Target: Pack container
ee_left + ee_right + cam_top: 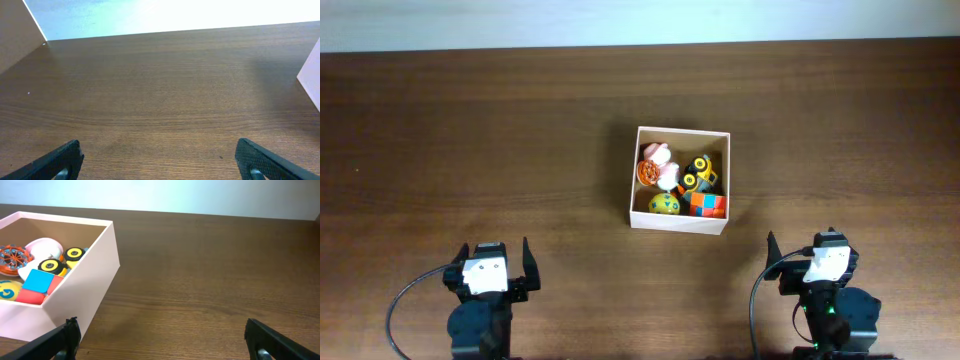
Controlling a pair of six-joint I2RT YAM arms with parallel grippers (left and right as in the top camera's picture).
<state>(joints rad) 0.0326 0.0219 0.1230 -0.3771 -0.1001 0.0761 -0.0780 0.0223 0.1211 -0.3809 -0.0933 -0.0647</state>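
Observation:
The container point(680, 223), a square white-walled box with a tan inside, sits at the table's middle; it also shows in the right wrist view point(90, 270), and its corner shows in the left wrist view point(311, 80). Inside lie several small toys: a yellow-black car point(700, 173), a red-blue cube point(704, 204), a yellow egg point(665, 204), an orange wheel point(647, 173) and a pink-white toy point(658, 154). My left gripper point(497, 258) is open and empty near the front left. My right gripper point(800, 250) is open and empty at the front right, apart from the container.
The dark wooden table point(470, 140) runs to a pale wall at the back. A tan board point(15, 35) stands at the left edge of the left wrist view.

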